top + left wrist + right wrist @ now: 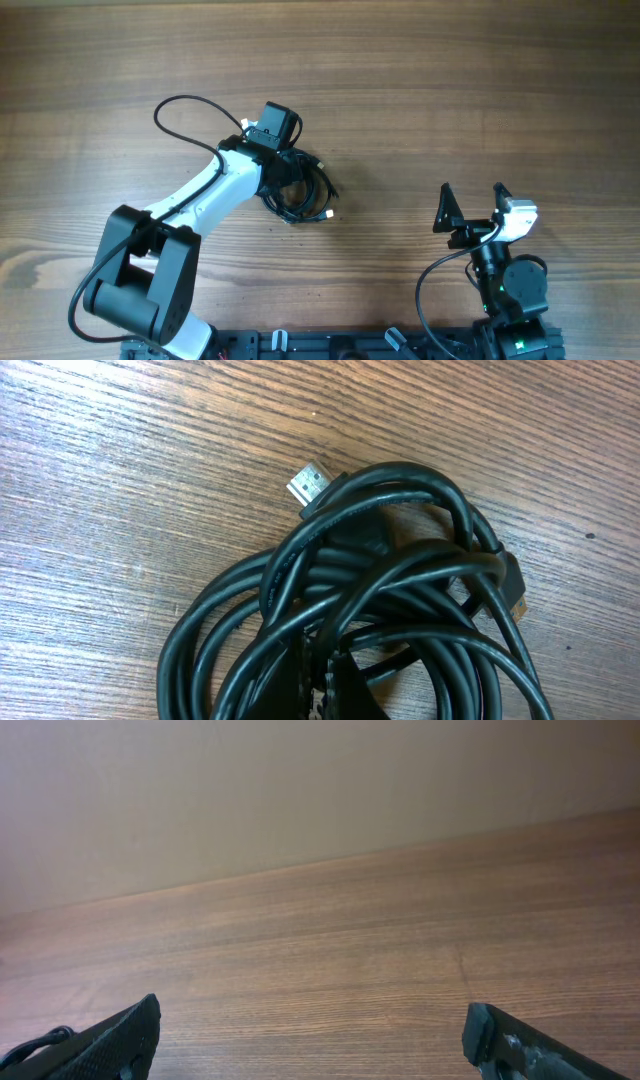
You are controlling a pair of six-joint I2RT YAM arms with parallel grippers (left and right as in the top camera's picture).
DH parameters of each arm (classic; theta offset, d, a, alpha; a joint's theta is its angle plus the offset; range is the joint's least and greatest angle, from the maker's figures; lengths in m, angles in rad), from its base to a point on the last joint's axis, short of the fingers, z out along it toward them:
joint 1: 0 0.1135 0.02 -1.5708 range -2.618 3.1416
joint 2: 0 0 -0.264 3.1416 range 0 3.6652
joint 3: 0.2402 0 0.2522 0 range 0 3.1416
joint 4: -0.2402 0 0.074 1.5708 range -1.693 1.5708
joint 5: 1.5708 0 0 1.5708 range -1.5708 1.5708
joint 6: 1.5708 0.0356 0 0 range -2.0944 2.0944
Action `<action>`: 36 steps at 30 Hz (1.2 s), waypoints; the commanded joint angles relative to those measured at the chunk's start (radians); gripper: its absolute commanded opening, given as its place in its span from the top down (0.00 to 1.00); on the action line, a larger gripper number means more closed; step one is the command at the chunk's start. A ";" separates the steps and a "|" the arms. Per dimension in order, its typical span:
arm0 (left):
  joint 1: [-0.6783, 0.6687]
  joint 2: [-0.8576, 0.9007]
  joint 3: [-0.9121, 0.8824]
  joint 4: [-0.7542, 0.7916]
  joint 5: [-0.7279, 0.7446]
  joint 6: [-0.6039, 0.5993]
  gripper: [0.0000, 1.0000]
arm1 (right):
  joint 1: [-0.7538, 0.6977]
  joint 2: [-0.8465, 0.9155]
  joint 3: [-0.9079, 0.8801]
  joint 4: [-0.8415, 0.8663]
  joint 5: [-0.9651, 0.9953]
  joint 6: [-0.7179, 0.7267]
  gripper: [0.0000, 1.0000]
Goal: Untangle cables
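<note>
Your overhead looks straight down on the desk [420, 70]; left wrist hugs the cables [400, 600], shared overhead; right wrist skims the desk.

cables [400, 478]: black (plug [308, 484] silvery) | table [120, 510]: brown woodgrain | left arm [215, 195]: white

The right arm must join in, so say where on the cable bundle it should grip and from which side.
Probably the outer loop of the cables, above the silvery plug. Come from the right and above: that edge faces the open right pincer and lies clear of the left arm, which covers the bundle's left.
</note>
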 commanded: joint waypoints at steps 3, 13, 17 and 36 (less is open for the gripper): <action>0.005 -0.027 -0.011 -0.038 -0.002 -0.002 0.96 | 0.003 0.006 -0.001 0.003 -0.002 -0.016 0.00; 0.003 -0.252 -0.010 -0.092 -0.006 0.001 0.53 | 0.003 0.006 -0.001 0.003 -0.002 -0.017 0.01; 0.003 -0.219 -0.013 -0.136 -0.068 0.001 0.57 | 0.003 0.006 -0.001 0.003 -0.002 -0.017 0.00; -0.005 -0.185 -0.117 -0.013 -0.058 -0.211 0.81 | 0.003 0.006 -0.001 0.002 -0.017 0.251 0.00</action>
